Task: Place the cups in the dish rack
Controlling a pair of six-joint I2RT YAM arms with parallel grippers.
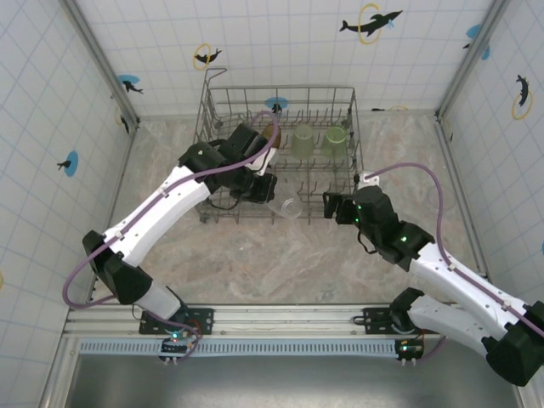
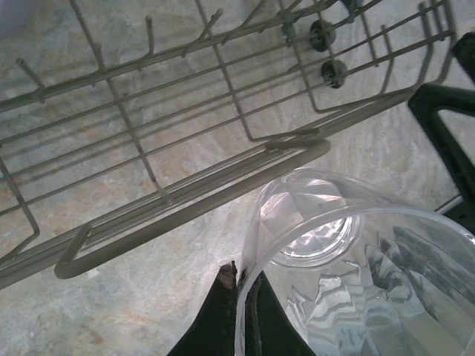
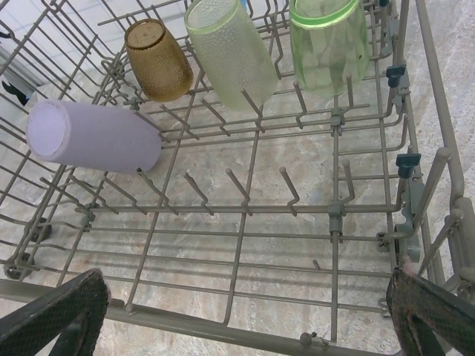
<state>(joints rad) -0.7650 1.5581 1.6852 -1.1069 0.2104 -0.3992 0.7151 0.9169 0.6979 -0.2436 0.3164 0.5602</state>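
Left wrist: left hand [image 2: 338, 245] grips clear cup [image 2: 371, 297], base pointing forward, dish rack [image 2: 185, 196] rail just ahead. Empty right hand [image 3: 245, 315] spread wide.

Your dish rack [image 1: 280, 87] sits at the back of the worktop [image 1: 280, 272], with both claws at its near rail.
Inside it, a lying cup [image 3: 93, 137] is on the left. Behind that rests a back-left cup [image 3: 157, 59], then to the right a middle cup [image 3: 230, 52] and a right cup [image 3: 328, 41]. Your left claw [image 1: 276, 197] holds a fifth cup [image 2: 356, 252] just before the near rail. Your right claw [image 3: 245, 326] is before the near right corner.
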